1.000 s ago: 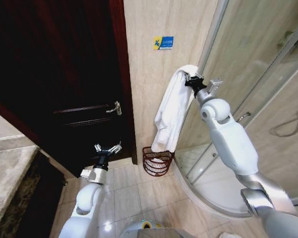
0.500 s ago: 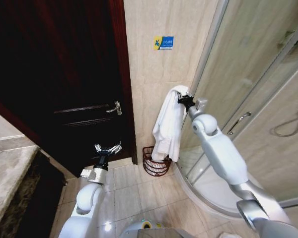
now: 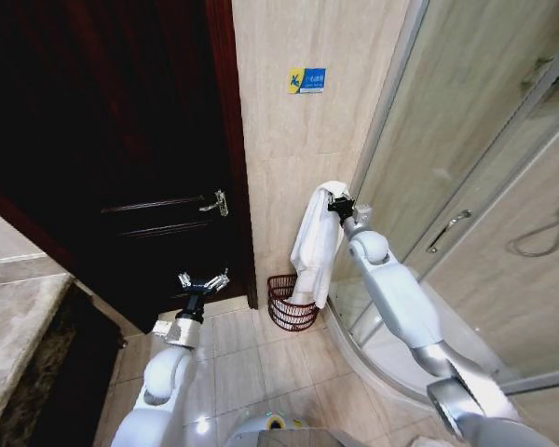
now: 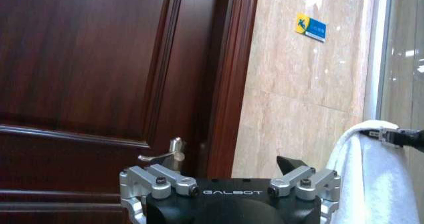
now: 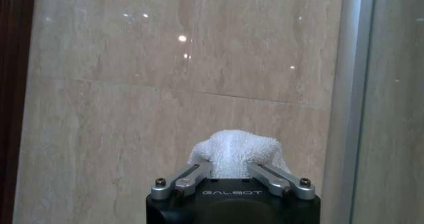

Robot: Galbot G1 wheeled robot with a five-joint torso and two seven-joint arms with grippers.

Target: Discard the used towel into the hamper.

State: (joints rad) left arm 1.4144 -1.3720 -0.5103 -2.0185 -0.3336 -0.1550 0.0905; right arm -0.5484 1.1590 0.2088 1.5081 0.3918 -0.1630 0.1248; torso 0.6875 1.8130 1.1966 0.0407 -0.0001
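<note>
A white towel (image 3: 317, 244) hangs in a long fold from my right gripper (image 3: 336, 202), which is shut on its top end. Its lower end dips into the hamper (image 3: 292, 304), a small dark reddish-brown open-weave basket on the floor against the wall. In the right wrist view a bunch of the towel (image 5: 237, 151) sits pinched between the fingers. The left wrist view shows the towel (image 4: 371, 179) and the right gripper (image 4: 390, 134) off to the side. My left gripper (image 3: 203, 283) is open, low in front of the door, holding nothing.
A dark wooden door (image 3: 121, 140) with a metal lever handle (image 3: 215, 202) stands left of the hamper. A glass shower enclosure (image 3: 475, 168) with a curved base (image 3: 391, 354) is on the right. A stone counter (image 3: 14, 326) lies at the near left. Tiled floor (image 3: 252, 372) is open ahead.
My right gripper has come down and moved left with the towel, bringing its lower end into the hamper. The left arm has stayed where it was.
</note>
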